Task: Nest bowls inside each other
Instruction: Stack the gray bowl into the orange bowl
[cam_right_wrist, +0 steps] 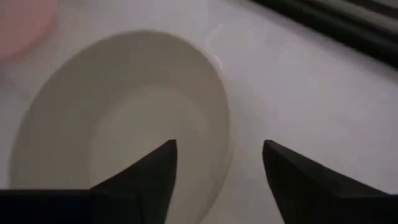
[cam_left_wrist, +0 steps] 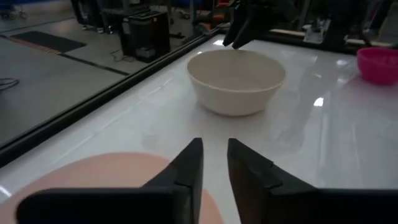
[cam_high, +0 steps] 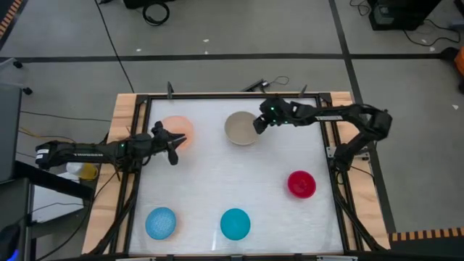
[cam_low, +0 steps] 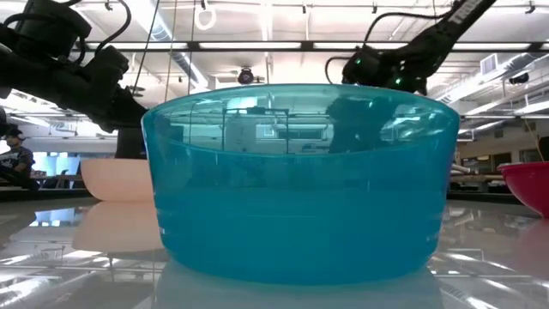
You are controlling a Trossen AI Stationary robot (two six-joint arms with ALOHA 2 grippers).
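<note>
Five bowls stand upright on their bases on the white table. The peach bowl (cam_high: 177,130) is far left and the cream bowl (cam_high: 240,128) far middle. The red bowl (cam_high: 301,183) is at the right, with the light blue bowl (cam_high: 161,222) and the teal bowl (cam_high: 235,223) near the front edge. My right gripper (cam_right_wrist: 219,163) hangs open over the cream bowl's right rim (cam_right_wrist: 222,118), one finger above the inside and one above the outside. My left gripper (cam_left_wrist: 214,165) hovers by the peach bowl's (cam_left_wrist: 106,177) near side, open by a narrow gap, with nothing between its fingers.
A black frame (cam_high: 330,156) and wooden borders edge the table. Free white surface lies in the middle (cam_high: 232,177), between the far bowls and the near ones. In the low view the teal bowl (cam_low: 300,180) fills the foreground, hiding much of the table behind it.
</note>
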